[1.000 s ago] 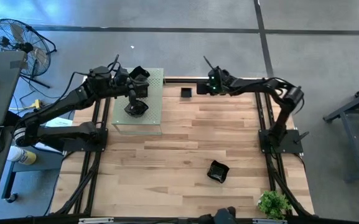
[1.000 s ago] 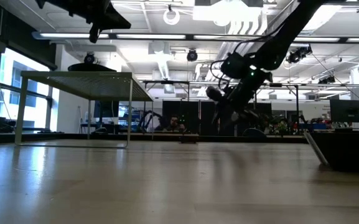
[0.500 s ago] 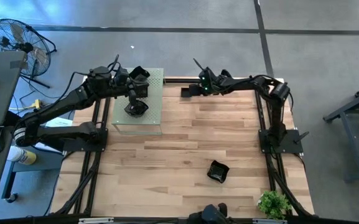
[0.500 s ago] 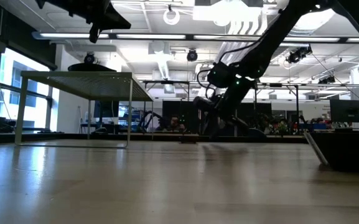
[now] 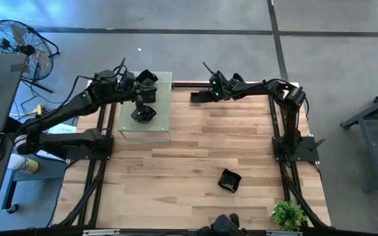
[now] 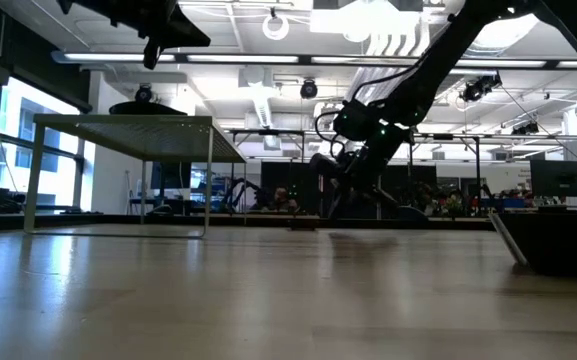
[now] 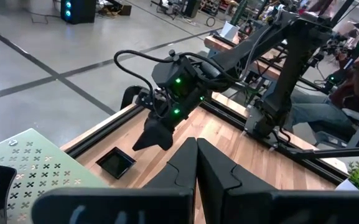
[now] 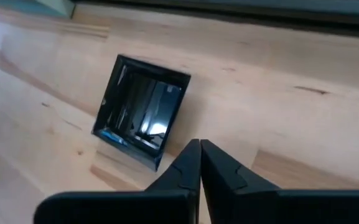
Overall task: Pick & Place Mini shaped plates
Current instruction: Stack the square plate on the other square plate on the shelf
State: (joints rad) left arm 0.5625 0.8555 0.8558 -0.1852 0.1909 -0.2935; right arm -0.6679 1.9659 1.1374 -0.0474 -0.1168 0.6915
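A small square black plate point(image 5: 195, 98) lies flat on the wooden table near its far edge; it also shows in the right wrist view point(image 8: 142, 118). My right gripper point(image 8: 199, 148) is shut just beside the plate's right edge, low over the wood, with nothing between its fingers. Two more black plates point(image 5: 143, 115) point(image 5: 148, 78) rest on the pale green board point(image 5: 164, 111) at the far left. My left gripper point(image 7: 196, 146) hovers shut above that board, holding nothing. Another black plate point(image 5: 229, 180) sits near the table's front.
The board stands raised on legs point(image 6: 208, 180) at the table's far left. A small green plant point(image 5: 288, 214) is at the near right corner. A black frame rail point(image 5: 241, 83) runs along the far edge. Bare wood lies across the table's middle.
My right gripper has moved toward the table's left edge and down, ending next to the small square plate. The plate has stayed where it was.
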